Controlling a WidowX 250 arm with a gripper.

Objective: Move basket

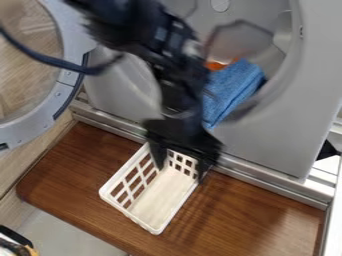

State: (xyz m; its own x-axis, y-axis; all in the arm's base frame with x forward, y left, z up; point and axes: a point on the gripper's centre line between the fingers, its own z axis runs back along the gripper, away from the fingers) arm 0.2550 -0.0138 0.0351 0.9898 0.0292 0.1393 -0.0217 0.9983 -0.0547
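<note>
Basket (pixel 158 206), white with holey sides, has its far end under your claw (pixel 180 173). The claw's two fingers are wide apart; you can't tell if they touch it. It sits on a brown wood board (pixel 73 165). Behind, a blue cloth (pixel 231 91) pokes out of the big grey machine (pixel 267 150).
</note>
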